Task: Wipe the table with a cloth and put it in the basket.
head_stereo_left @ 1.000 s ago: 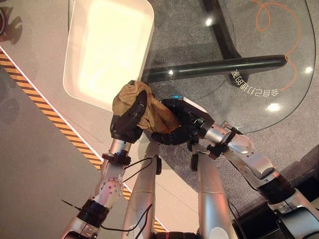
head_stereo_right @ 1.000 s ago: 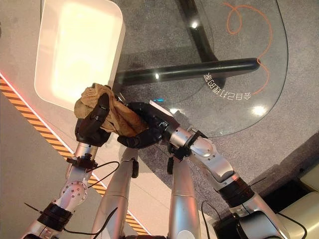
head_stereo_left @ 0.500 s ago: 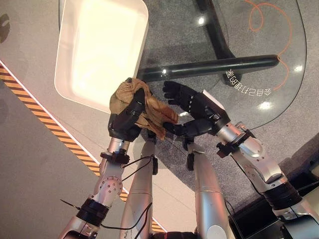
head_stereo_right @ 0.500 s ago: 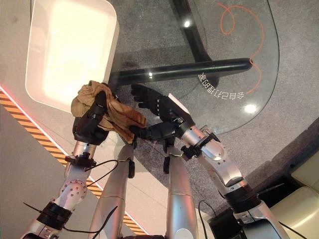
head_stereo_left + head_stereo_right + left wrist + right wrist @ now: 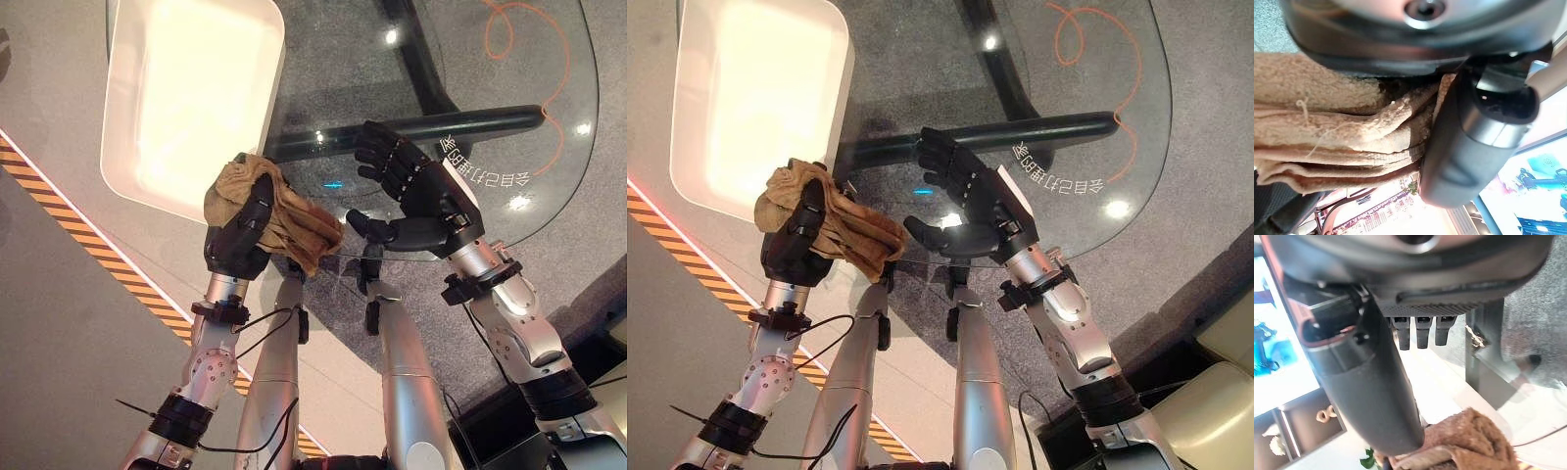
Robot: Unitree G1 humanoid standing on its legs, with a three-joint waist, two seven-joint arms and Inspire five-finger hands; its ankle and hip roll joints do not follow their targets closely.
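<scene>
— Inspector: State of the left hand [image 5: 235,247]?

— Assistant: Fingers curled round the tan cloth [image 5: 284,215] — a firm clutch. The cloth is bunched in the palm, with a loose fold hanging out toward the right hand. The left wrist view confirms it: folded terry layers pressed against the palm, the thumb [image 5: 1474,142] lying across them.

— Inspector: Where does that put the cloth relative to the table?

— Assistant: At the near edge of the round glass table [image 5: 549,186], just beside the near corner of the white basket [image 5: 127,176], which stands at the table's left side. The cloth hangs clear of the glass.

— Inspector: And the right hand [image 5: 421,191]?

— Assistant: Spread open over the glass, fingers straight and fanned, thumb standing out toward the cloth, holding nothing. It sits near the cloth's loose end but apart from it. The right wrist view shows straight fingertips [image 5: 1417,335] and the cloth [image 5: 1469,443] beyond the thumb.

— Inspector: Anything else?

— Assistant: An orange scribble [image 5: 529,39] marks the glass on the far right.
</scene>
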